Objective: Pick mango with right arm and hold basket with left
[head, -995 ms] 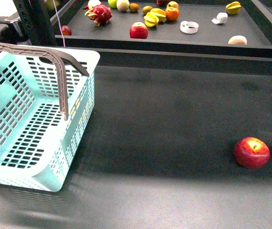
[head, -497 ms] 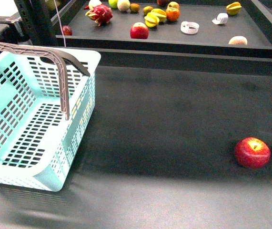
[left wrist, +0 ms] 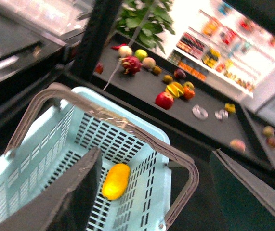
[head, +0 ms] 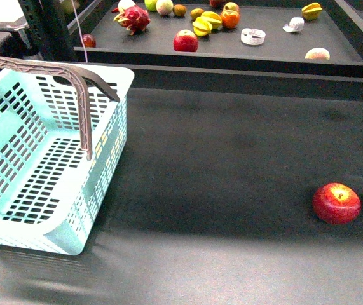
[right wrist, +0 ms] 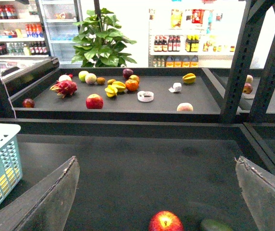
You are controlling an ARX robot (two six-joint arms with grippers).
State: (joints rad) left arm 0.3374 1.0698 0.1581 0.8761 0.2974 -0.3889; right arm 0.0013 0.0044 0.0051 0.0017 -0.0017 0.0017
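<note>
- Spreading across the front view, the dark surface carries the basket at left.
- Both tools, left and right, hang released, grasping nothing.
- Mango already lies in the basket, low centre of the left wrist view.
- Next, probably: left tool takes the handle.

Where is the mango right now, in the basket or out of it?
In it. The left wrist view shows the mango lying on the basket floor; in the front view the near wall hides it.
</note>
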